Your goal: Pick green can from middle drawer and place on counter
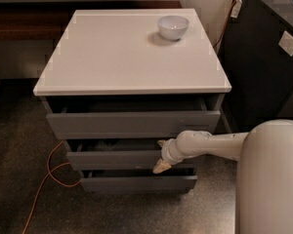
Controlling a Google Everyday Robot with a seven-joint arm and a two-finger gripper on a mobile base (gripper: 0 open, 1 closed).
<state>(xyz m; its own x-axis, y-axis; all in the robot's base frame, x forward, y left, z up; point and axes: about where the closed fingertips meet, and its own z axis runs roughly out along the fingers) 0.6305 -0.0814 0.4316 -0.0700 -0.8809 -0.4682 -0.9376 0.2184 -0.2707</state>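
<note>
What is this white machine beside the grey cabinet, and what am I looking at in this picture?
The white shape at the lower right is a robot's arm; its body fills the corner. One camera looks down on the scene from in front of the cabinet. The arm's gripper is at the right end of the middle drawer, which is pulled partly out. I cannot see anything held, and no green can shows. On the white counter stands a white bowl. An orange cable lies on the floor.

Dim floor (14, 145), overhead-lit counter (122, 57), gripper fingers (159, 167) pale at middle drawer (112, 159)
</note>
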